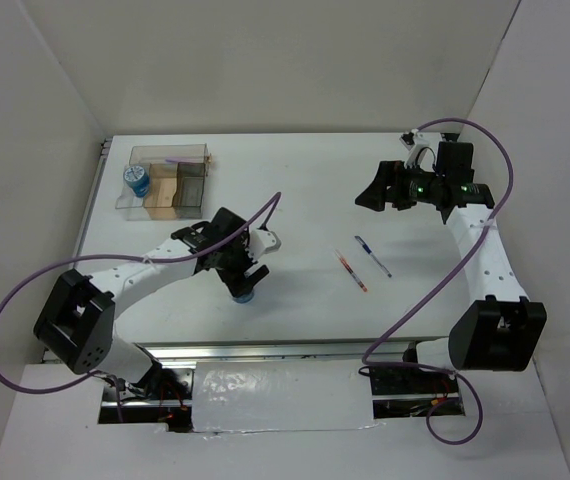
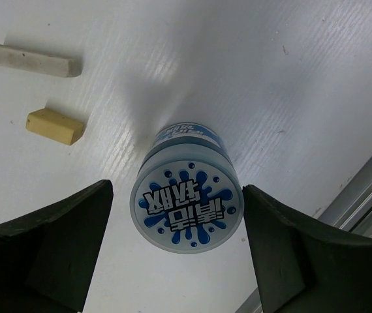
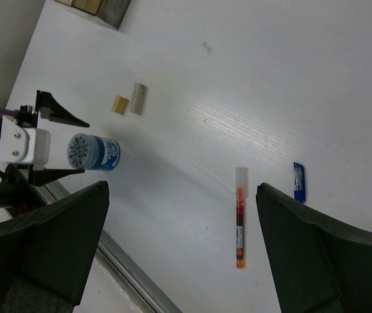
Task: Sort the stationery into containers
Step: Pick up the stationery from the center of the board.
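Spread wide at the bottom of the left wrist frame: left gripper (image 2: pixel 177 192), dark fingers (image 2: pixel 62 254) flanking the round blue tub (image 2: pixel 187 208), a gap on the left side only, no grip. Upright on the white table (image 2: pixel 303 78), printed lid toward the lens, low in the middle of the frame. Up and left of it, a tan stub (image 2: pixel 55 126); above that, a pale bar (image 2: pixel 32 60), both flat and apart.

Likewise spread and holding nothing: right gripper (image 3: pixel 183 189), upper right of the overhead frame. Lower right in its wrist frame, the red-orange pen (image 3: pixel 239 225); just right, the blue pen (image 3: pixel 298 182), only partly showing.

Upper left of the overhead frame: clear organiser (image 1: pixel 187 152), with a second blue tub (image 1: pixel 136 180) in its left compartment.
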Action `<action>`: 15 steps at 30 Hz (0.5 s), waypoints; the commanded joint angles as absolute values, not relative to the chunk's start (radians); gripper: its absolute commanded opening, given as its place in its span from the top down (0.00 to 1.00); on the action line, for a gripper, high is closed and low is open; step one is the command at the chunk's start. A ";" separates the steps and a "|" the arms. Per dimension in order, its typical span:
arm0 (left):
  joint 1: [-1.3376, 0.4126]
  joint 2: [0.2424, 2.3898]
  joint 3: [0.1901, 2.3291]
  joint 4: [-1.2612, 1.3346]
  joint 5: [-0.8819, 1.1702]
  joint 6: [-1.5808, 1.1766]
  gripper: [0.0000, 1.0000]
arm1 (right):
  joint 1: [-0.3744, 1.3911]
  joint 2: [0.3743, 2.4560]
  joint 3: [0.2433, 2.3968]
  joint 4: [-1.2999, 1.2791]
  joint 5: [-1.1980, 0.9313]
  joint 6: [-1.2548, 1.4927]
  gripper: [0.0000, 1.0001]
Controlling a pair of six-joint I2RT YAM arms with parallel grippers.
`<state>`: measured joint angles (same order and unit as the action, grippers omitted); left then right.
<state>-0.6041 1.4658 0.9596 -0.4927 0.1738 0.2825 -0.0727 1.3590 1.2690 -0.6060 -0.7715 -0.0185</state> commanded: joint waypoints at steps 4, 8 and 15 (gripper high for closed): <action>-0.604 1.430 0.974 -0.532 0.167 0.285 0.19 | -0.078 1.364 1.267 -0.572 -0.790 -0.011 0.00; -0.598 1.437 0.986 -0.560 0.189 0.287 0.31 | -0.080 1.365 1.261 -0.569 -0.787 -0.012 0.00; -0.572 1.422 0.979 -0.572 0.195 0.295 0.46 | -0.080 1.361 1.252 -0.568 -0.787 -0.012 0.00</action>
<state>-0.5907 1.4548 0.9611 -0.5236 0.1810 0.2874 -0.0727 1.3628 1.2568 -0.6022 -0.7750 -0.0162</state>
